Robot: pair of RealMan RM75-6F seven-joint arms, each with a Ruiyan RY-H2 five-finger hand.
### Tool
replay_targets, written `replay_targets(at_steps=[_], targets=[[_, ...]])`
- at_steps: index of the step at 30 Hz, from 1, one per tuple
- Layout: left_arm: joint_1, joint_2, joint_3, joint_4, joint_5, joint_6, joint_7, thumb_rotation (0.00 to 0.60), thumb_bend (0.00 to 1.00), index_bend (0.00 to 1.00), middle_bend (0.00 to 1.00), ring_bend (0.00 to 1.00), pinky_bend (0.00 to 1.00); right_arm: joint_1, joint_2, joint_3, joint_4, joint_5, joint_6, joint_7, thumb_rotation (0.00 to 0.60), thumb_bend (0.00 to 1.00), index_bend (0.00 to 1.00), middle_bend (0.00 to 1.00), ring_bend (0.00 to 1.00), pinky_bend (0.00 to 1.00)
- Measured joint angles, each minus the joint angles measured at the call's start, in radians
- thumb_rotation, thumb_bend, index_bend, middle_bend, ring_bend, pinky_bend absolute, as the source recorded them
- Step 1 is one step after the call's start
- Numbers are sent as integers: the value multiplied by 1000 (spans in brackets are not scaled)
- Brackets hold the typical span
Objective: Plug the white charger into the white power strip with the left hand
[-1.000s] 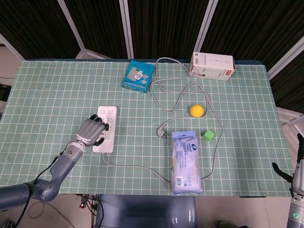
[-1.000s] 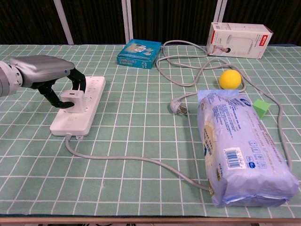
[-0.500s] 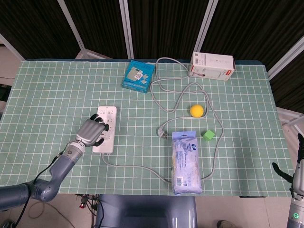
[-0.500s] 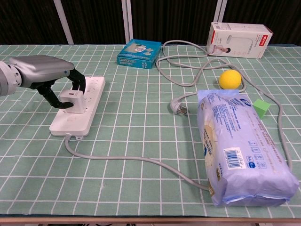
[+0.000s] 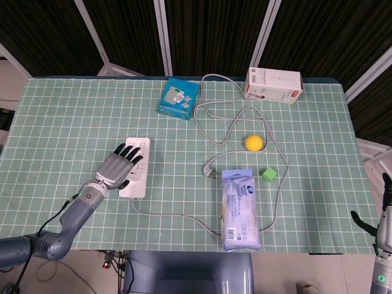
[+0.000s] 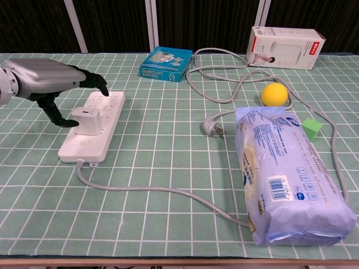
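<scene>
head view: my left hand [image 5: 120, 164] hovers spread over the white power strip [image 5: 137, 164] on the counter

chest view: white charger [image 6: 85, 120] stands seated in the strip, fingers apart, holding nothing; plugging looks done, so next i'd lift clear

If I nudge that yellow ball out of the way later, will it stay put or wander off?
The yellow ball looks round and smooth on a flat cloth, so it would probably roll freely. The grey cable looped close beside it might stop it on that side. It looks like foam, so probably light, though the pictures cannot confirm that.
</scene>
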Motion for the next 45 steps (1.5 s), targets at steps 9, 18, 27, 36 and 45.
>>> replay_targets(at_steps=[9,18,27,36,45], targets=[[39,55,-40,-88,171,122,-130,600,295,204,148,74,188,1,2,-7,-3,-7,-4,-13,600,130,11,0,0,0],[102,47,-72,-77,372,225,-577,600,706,628,669,584,703,-1,-2,-2,-2,-8,7,-6,600,130,11,0,0,0],[139,-54,-79,67,472,254,-1249,600,946,837,864,751,929,-2,-4,1,0,-5,9,5,600,129,11,0,0,0],[137,-154,-32,297,597,220,-1838,600,994,866,918,804,982,-4,-3,4,-3,1,8,10,600,130,12,0,0,0],[109,-242,57,532,735,236,-2201,600,998,872,920,809,986,-5,-2,7,-6,8,7,13,600,129,11,0,0,0]])
